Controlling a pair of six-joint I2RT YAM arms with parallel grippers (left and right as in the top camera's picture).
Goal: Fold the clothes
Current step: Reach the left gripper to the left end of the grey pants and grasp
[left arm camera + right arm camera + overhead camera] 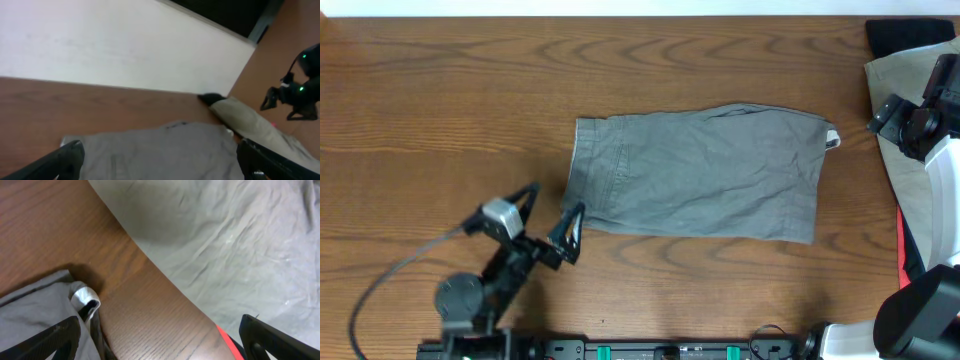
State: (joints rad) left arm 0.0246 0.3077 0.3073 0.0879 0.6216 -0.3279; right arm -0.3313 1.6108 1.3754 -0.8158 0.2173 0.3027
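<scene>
Spread wide, the left pincer (552, 215) hovers just off the near left corner of the grey shorts (700, 175), which lie flat on the worktop (440, 100). A shallow nip there would likely drag one layer and skew the fold. Past their right end, by the white tag (832, 139), the right pincer (162, 337), also wide, could snag the beige cloth (892, 78).

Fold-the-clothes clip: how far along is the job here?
Done: the grey shorts lie flat in a rectangle, apparently folded. In hand: nothing; left tool open at their corner, right tool open near their white tag. Left: the beige garment at the right edge looks unfolded.
</scene>
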